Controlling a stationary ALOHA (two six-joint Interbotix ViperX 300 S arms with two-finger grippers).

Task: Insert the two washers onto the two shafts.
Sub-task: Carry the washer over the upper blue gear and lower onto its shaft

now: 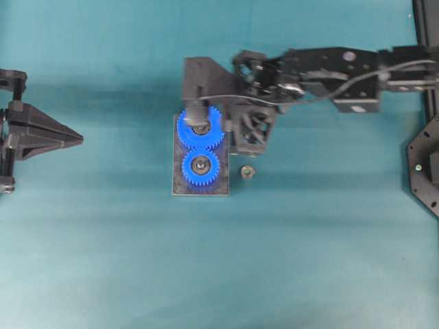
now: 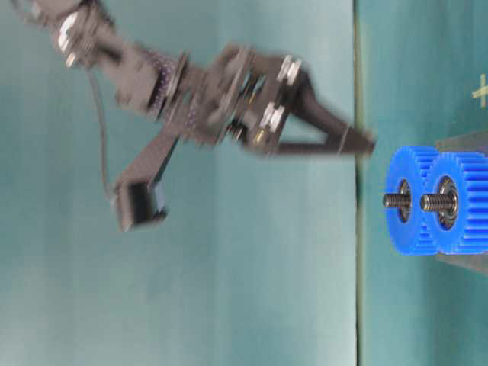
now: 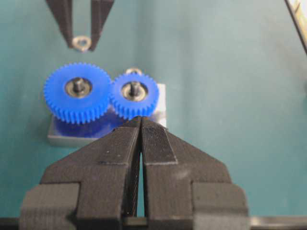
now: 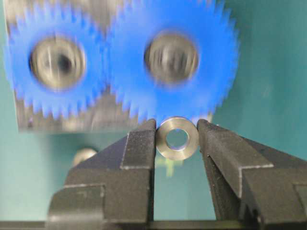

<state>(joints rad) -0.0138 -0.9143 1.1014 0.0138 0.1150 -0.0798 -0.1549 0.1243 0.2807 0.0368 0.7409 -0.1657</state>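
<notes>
Washer (image 4: 177, 138) sits clamped between the two fingertips of the right gripper (image 4: 177, 139), its hole facing us in the right wrist view, where we see both pads pressing its rim from either side. Behind it that view gives us two blurred blue gears (image 4: 122, 62), the washer just below the rim of the larger one. From the left wrist view we see what the right wrist cannot: the washer (image 3: 81, 43) hangs at the tips of the right gripper (image 3: 81, 42), above and behind the larger gear (image 3: 77, 92), apart from it, and each gear has a short shaft (image 3: 78, 85) standing up from its hub. The left gripper (image 3: 140, 125) fills the foreground there, its jaws pressed together on nothing. The table-level view shows us the right gripper (image 2: 364, 143) clear of the gears (image 2: 431, 202), off to one side of the two threaded shafts (image 2: 427, 202); the washer itself is too small for us to make out there. Overhead, the right gripper (image 1: 199, 113) covers part of the upper gear (image 1: 201, 127), both gears sit on a grey plate (image 1: 200, 188), a small nut (image 1: 247, 171) lies on the table (image 1: 309, 260) just beside the plate, and the left gripper (image 1: 79, 139) rests well apart at the left edge.
</notes>
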